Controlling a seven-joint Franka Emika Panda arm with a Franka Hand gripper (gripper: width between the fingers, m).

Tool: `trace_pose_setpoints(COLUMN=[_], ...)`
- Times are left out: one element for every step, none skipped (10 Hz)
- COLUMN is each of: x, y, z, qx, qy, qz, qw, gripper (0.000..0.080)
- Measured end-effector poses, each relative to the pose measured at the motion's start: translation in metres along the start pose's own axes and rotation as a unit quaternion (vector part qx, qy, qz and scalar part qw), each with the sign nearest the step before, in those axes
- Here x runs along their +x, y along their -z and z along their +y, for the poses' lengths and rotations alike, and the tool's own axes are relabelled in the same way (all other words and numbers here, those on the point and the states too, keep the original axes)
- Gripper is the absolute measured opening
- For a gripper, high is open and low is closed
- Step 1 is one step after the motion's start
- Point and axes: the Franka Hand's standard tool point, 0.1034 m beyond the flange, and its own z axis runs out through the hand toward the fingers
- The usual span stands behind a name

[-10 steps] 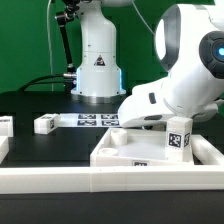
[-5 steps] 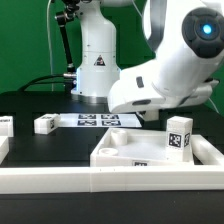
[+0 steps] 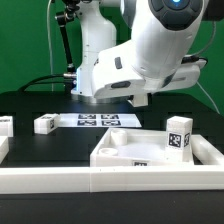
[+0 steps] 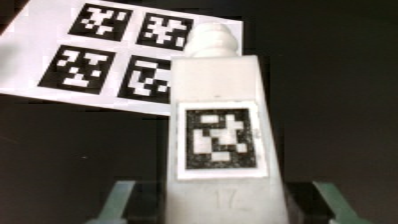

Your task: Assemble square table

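While the gripper (image 4: 221, 203) carries a leg (image 4: 217, 110), the work is to bring that leg to the tabletop (image 3: 150, 152) without letting it shift. In the wrist view the two fingers flank the leg's lower end at a narrow set and seem to clamp it, tag facing the camera and peg (image 4: 214, 40) pointing away from the wrist, with the marker board (image 4: 125, 45) on the table behind it. In the exterior view the arm's bulk hides most of the hand and of the held leg. The tabletop lies rimmed face up at the exterior view's right, just behind the rail (image 3: 110, 182), and a corner leg (image 3: 179, 133) stands upright at its near right corner; whether that one is screwed home I cannot tell. Two spare legs (image 3: 45, 124) rest on the black mat at the exterior view's left, well apart from the slab. To do this well, keep the leg square in the jaws, travel high enough to clear the rim and the corner leg, pick a free corner, set the peg plumb over its hole before lowering, then turn gently. A tilted peg would likely cross-thread or push the slab.
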Motion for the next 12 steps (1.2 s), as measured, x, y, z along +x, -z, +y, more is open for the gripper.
trace_pose_setpoints(x=[0.006, 0.005, -0.004, -0.01, -0.003, -0.005, -0.006, -0.004, -0.003, -0.003, -0.009, -0.008], y=[0.005, 0.011, 0.029, 0.059, 0.068, 0.067, 0.071, 0.072, 0.073, 0.076, 0.083, 0.096], z=[0.001, 0.004, 0.014, 0.03, 0.038, 0.042, 0.043, 0.045, 0.047, 0.05, 0.052, 0.056], qx=[-0.004, -0.006, -0.003, 0.001, -0.004, -0.005, -0.009, -0.014, -0.018, -0.022, -0.023, -0.031], qy=[0.0, 0.008, 0.019, 0.016, 0.013, 0.012, 0.008, 0.007, 0.004, 0.002, 0.008, 0.01], qz=[0.036, 0.075, 0.098, 0.126, 0.175, 0.204, 0.242, 0.28, 0.312, 0.344, 0.354, 0.389], qw=[0.999, 0.997, 0.995, 0.992, 0.984, 0.979, 0.97, 0.96, 0.95, 0.939, 0.935, 0.921], gripper=[0.029, 0.029, 0.029, 0.029, 0.029, 0.029, 0.029, 0.029, 0.029, 0.029, 0.029, 0.029])
